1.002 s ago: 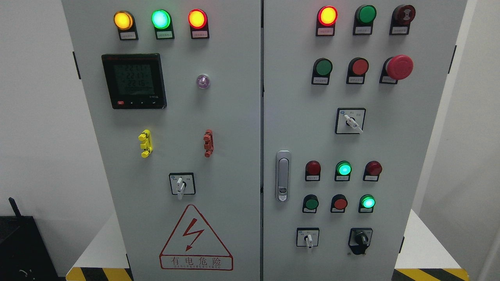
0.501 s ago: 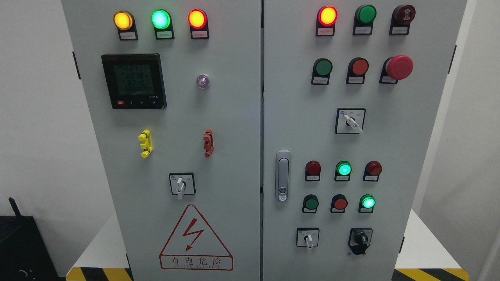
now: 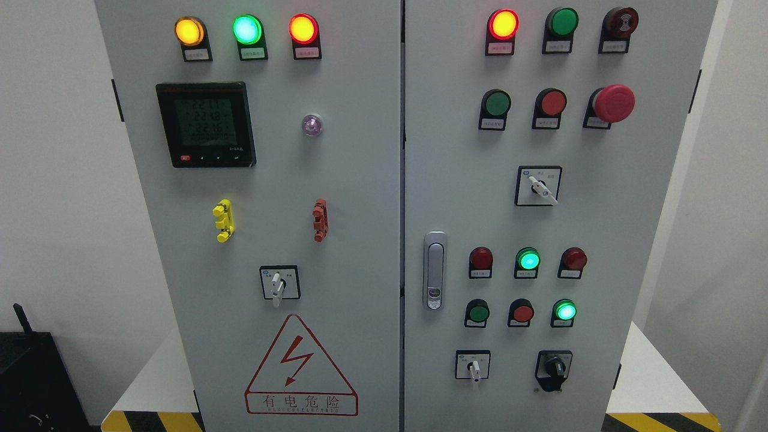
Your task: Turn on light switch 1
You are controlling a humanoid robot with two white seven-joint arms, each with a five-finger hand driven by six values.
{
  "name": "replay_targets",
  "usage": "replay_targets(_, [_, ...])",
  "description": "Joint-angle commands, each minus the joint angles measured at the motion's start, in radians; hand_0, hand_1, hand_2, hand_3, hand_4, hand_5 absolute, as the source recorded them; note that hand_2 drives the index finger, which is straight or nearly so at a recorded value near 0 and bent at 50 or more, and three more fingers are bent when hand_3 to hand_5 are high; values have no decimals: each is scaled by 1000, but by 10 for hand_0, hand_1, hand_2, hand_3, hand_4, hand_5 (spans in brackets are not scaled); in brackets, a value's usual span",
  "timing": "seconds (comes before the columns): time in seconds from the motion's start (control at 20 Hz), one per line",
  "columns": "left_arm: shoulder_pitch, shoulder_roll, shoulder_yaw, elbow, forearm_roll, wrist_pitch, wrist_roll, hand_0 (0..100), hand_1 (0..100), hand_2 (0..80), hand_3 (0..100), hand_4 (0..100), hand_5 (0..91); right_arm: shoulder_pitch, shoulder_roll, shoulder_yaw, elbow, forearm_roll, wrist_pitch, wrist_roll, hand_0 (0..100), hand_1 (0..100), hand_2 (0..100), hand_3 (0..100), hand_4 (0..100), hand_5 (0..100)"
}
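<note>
While lamps (image 3: 247, 29) glow, the cabinet's (image 3: 360, 180) lever switch (image 3: 277, 285) (left door) sits untouched.

Cabinet cropped at the frame edges, small print unreadable

The grey cabinet (image 3: 360, 180) runs off the top and bottom edges, so its full height is unseen. The small labels (image 3: 500, 48) under the lamps and buttons are too small to read, and the digits on the meter display (image 3: 206, 123) are blurred. The black box (image 3: 36, 384) at lower left is cut by the corner. The yellow-black striped base (image 3: 153, 421) is cropped below.
</note>
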State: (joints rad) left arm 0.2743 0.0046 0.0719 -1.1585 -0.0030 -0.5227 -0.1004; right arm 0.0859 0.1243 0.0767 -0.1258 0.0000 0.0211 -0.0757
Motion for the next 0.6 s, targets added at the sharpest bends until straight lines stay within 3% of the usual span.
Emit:
replay_targets(0.0, [-13, 6, 49, -418, -26, 12, 4, 278, 350, 327, 534, 652, 487, 0, 0, 0, 0, -25, 0, 1, 0, 0, 0, 0, 0, 0])
replay_targets(0.1, [-20, 9, 48, -461, -25, 13, 4, 276, 371, 352, 575, 694, 589, 0, 0, 0, 0, -25, 0, 1, 0, 0, 0, 0, 0, 0])
replay_targets(0.25, [-32, 12, 48, -492, -26, 15, 4, 272, 386, 398, 647, 758, 669, 0, 0, 0, 0, -25, 0, 1, 0, 0, 0, 0, 0, 0])
replay_targets(0.4, [-41, 14, 45, -546, -26, 38, 5, 270, 398, 414, 670, 776, 702, 0, 0, 0, 0, -25, 0, 1, 0, 0, 0, 0, 0, 0])
replay_targets(0.55, [-73, 14, 40, -613, -23, 136, 5, 268, 405, 416, 674, 781, 705, 0, 0, 0, 0, -25, 0, 1, 0, 0, 0, 0, 0, 0])
